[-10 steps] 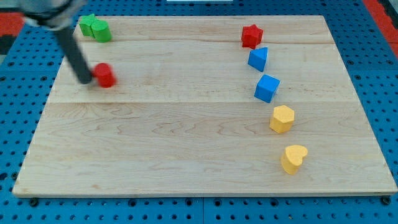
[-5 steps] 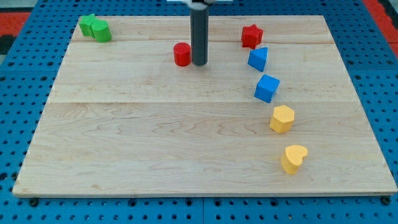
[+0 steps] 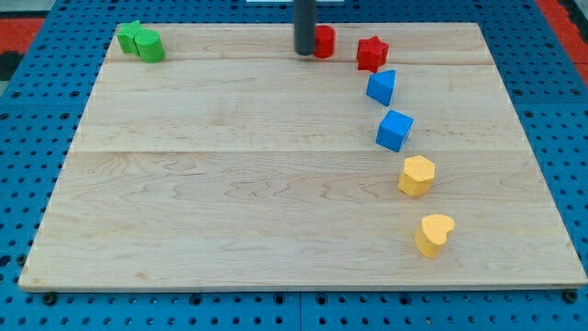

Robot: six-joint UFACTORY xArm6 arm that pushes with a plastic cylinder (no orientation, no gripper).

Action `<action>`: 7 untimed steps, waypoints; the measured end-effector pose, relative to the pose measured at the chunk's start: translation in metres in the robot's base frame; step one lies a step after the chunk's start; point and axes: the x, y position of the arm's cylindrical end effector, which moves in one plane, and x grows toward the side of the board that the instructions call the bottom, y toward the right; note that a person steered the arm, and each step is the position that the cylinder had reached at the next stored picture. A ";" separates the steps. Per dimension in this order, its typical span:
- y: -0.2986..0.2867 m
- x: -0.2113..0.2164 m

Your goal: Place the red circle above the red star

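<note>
- Down at the view's bottom right sits the yellow heart [image 3: 434, 234], and just up from it the yellow hexagon [image 3: 416, 175], both well out of the action.
- Moving up the same side: a blue cube [image 3: 394, 130], then a second blue block [image 3: 381, 87], shape hard to call, close under the red star [image 3: 372, 53].
- Here's the key pairing! My tip [image 3: 304, 53] stands right against the left side of the red circle [image 3: 323, 41], apparently touching it, so the circle lies to the view's right of the tip.
- The end effector is just a plain dark rod: nothing to open or close, nothing held. It can only shove.
- The red circle sits near the view's top edge, just left of the red star and a shade higher, with a small gap between them.
- By my reading it's nearly there but not yet above the star; it wants to go further right while staying along the top edge.
- The risk: a straight push right could clip the star's upper left point, since there's only a narrow strip of board above the star.
- Far off in the top left corner, two green blocks [image 3: 141, 41] huddle together, no factor here.
- The table [image 3: 230, 202] is a pale wooden board, bare across its middle, resting on a blue pegboard [image 3: 18, 184].
</note>
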 end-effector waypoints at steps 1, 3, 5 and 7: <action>0.029 -0.009; 0.018 -0.030; -0.006 -0.021; -0.240 0.120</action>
